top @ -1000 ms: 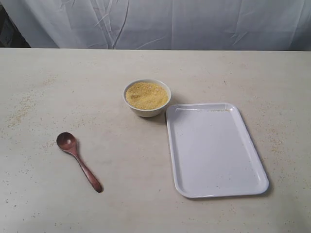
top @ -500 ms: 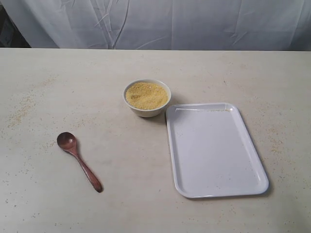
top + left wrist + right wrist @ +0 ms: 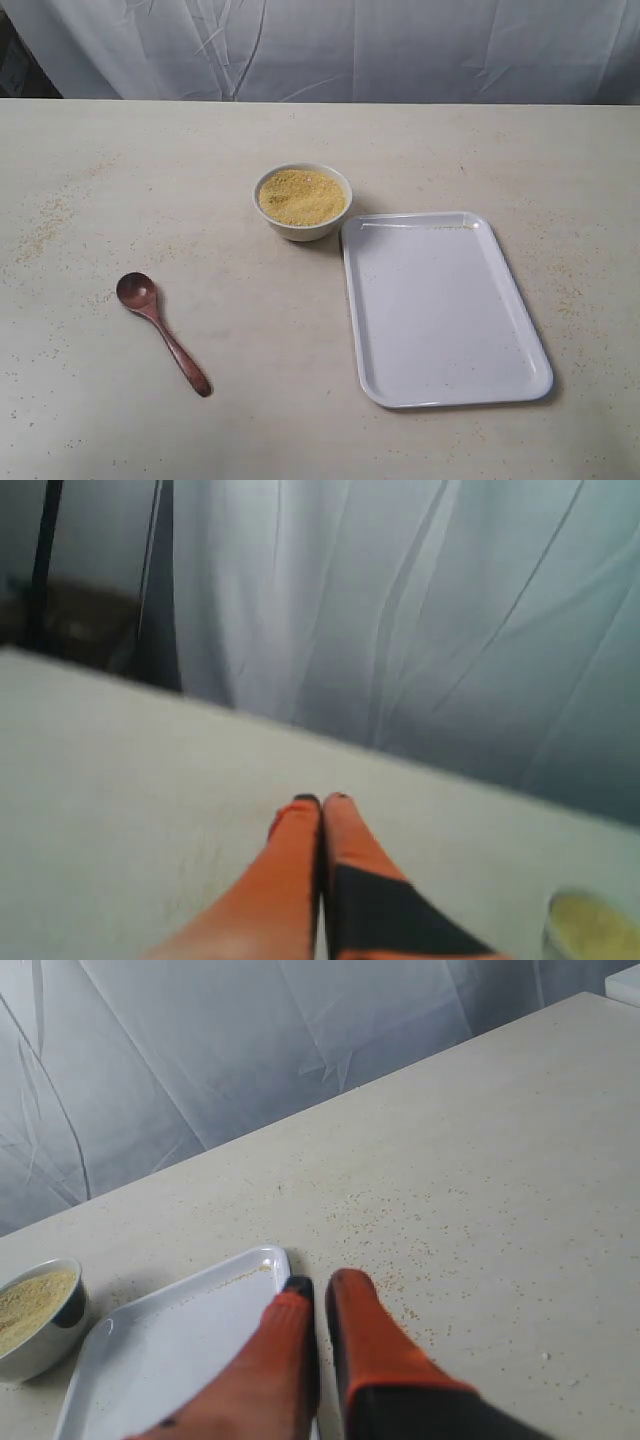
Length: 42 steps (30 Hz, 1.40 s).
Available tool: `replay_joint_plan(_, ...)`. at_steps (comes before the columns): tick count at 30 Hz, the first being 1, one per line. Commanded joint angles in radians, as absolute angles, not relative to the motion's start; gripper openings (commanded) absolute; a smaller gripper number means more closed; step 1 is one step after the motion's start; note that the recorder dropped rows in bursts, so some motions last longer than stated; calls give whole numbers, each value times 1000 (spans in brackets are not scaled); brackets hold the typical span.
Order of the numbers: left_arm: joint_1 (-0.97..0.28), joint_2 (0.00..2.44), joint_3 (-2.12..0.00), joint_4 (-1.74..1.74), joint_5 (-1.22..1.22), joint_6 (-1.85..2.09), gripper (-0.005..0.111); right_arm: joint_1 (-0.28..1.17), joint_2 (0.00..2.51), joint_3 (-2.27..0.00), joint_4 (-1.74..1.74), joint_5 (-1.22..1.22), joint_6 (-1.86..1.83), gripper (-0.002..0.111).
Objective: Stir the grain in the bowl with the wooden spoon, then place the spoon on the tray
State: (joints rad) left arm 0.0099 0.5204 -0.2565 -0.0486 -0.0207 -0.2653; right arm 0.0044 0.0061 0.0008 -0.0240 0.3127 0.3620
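Though light and stiff, the wooden spoon looks smooth, so its slim handle's middle seems the best grip; left hand and right hand sit closed, empty.

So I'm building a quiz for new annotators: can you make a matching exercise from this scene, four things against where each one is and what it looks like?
Things:
1. spoon
2. grain
3. tray
4. bowl

Descriptions:
A. white, flat and rectangular, on the right
B. yellow, filling the bowl
C. dark brown, lying on the table at the left
D. white and round, by the tray's far left corner

Pairs: 1-C, 2-B, 3-A, 4-D
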Motion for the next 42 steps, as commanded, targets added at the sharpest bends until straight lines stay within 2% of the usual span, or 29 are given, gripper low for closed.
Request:
replay_joint_plan(1, -125, 875, -301, -31, 92, -244, 0, 0, 0, 0, -24, 304, 358, 9)
replay_joint_plan(6, -406, 1161, -371, -24, 71, -239, 0, 0, 0, 0, -24, 304, 358, 9)
replay_joint_plan(9, -511, 1282, -419, -45, 82, -254, 3, 0, 0, 0, -24, 304, 358, 9)
replay_joint_plan(12, -562, 1361, -456, -83, 88, -254, 16, 0, 0, 0, -24, 304, 358, 9)
replay_joint_plan(18, -588, 1484, -522, -93, 161, -252, 53, 0, 0, 0, -24, 304, 358, 9)
replay_joint_plan(22, -588, 1526, -530, -80, 179, -252, 62, 0, 0, 0, -24, 304, 358, 9)
replay_joint_plan(29, -588, 1620, -546, -47, 85, -252, 63, 0, 0, 0, -24, 304, 358, 9)
replay_joint_plan(38, -588, 1710, -590, 20, 157, -252, 62, 0, 0, 0, -24, 304, 358, 9)
replay_joint_plan(40, -588, 1710, -590, 42, 195, -250, 56, 0, 0, 0, -24, 304, 358, 9)
replay_joint_plan(42, -588, 1710, -590, 68, 222, -250, 42, 0, 0, 0, -24, 304, 358, 9)
